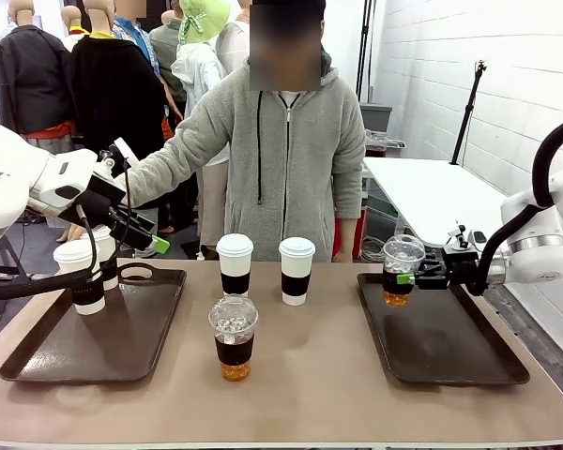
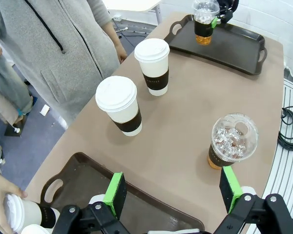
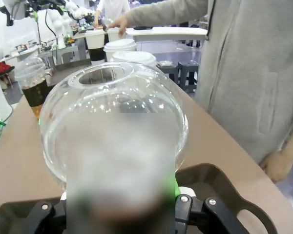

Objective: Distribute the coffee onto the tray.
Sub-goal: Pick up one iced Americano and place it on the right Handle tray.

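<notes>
At the left of the front view, the left tray (image 1: 38, 361) has two white cups (image 1: 79, 272) at its far end. In the lower left of the left wrist view, a person's hand (image 2: 1, 192) is on a white cup. The left pincer (image 2: 173, 191) hangs above that tray with its green pads wide apart and nothing between them. In the middle, two lidded cups (image 1: 235, 263) stand side by side on the bare counter (image 1: 338, 384). Nearer the camera, an iced cup (image 1: 233, 336) of amber drink stands alone. At the right, the right pincer (image 1: 415, 278) is clenched around the middle of the second iced cup (image 1: 401, 267). That cup is at the far left corner of the right tray (image 1: 469, 361). I cannot tell if its bottom touches the tray or hangs just above it. The step in hand looks like setting this cup down. To do it well, keep the cup straight up so the drink does not slosh. Lower it slowly till it sits flat inside the rim. Only then should the pincer let go and pull straight back, so a pad does not knock the cup over. Leave room on the tray for more cups.
</notes>
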Controlling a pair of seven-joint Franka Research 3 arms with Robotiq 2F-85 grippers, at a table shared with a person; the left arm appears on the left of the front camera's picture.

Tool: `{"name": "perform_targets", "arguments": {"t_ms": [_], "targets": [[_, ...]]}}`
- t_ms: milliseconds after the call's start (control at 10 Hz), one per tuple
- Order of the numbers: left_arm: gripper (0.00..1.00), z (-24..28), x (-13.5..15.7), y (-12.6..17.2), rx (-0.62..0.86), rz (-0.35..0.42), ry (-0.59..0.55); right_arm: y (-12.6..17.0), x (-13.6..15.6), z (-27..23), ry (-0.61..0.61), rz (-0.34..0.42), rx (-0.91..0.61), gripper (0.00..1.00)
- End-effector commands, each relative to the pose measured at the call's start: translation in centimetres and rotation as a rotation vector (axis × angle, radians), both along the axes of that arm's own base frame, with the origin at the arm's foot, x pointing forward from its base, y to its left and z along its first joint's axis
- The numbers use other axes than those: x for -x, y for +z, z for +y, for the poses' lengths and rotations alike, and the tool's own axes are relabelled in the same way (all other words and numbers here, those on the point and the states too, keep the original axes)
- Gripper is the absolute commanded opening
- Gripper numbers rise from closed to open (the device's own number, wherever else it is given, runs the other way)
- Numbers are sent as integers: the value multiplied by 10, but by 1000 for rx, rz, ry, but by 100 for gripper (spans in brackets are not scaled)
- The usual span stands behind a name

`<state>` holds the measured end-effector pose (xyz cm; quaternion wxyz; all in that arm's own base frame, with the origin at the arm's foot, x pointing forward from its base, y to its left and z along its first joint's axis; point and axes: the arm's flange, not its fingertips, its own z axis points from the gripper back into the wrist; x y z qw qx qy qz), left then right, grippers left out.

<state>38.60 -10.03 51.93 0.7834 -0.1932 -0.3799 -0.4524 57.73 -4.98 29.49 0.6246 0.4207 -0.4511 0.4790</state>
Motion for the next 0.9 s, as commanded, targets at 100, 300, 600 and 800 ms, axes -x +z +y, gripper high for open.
{"name": "perform_targets", "arguments": {"t_ms": [100, 300, 600, 800], "targets": [[100, 2, -3, -3, 11, -11, -22, -10, -28, -8, -50, 46, -55, 66], [100, 2, -3, -3, 11, -11, -22, -18, -34, -12, -94, 44, -68, 66], [100, 2, -3, -3, 11, -11, -22, -24, -38, -12, -122, 66, -64, 66], [100, 2, -3, -3, 11, -11, -22, -28, -38, -8, -135, 76, -48, 66]]}}
